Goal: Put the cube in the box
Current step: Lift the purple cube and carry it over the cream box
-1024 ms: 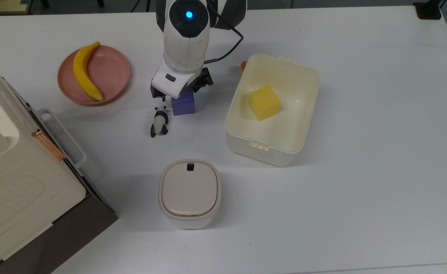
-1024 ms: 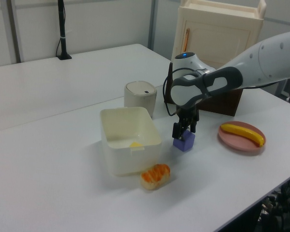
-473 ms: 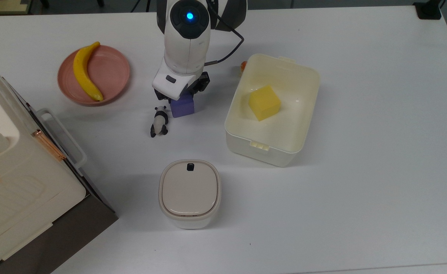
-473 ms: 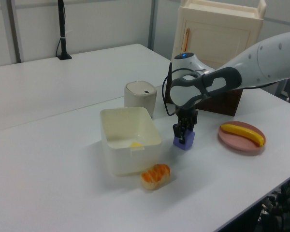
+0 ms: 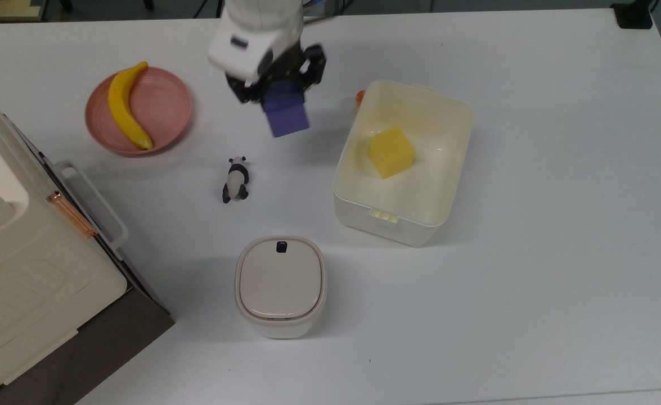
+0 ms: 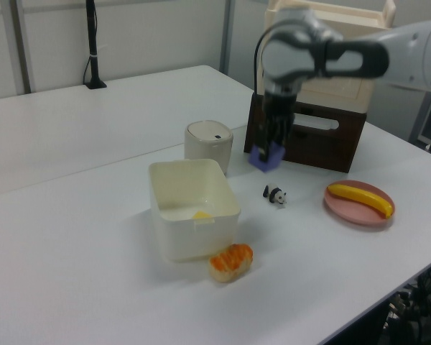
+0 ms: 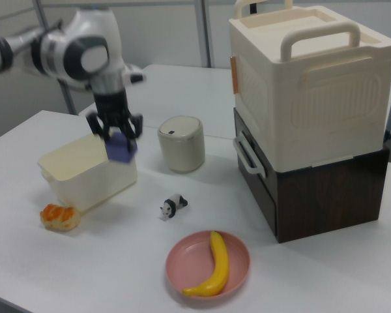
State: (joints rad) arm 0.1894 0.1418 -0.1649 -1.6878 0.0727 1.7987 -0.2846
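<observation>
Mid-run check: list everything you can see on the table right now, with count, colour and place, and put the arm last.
cube: 1, purple-blue, held in the air, not yet over the box.
box: 1, cream-white, lidless, on the top view's right.
yellow cube: 1, inside the box.
pastry: 1, orange, on the table beside the box.
panda figure: 1, black and white, lying on the table.
plate: 1, pink, on the top view's left.
banana: 1, yellow, on the plate.
lidded container: 1, white with beige lid.
case: 1, cream over dark brown, at the table's edge.
table: 1, white.
gripper: 1, black fingers, shut on the cube.
</observation>
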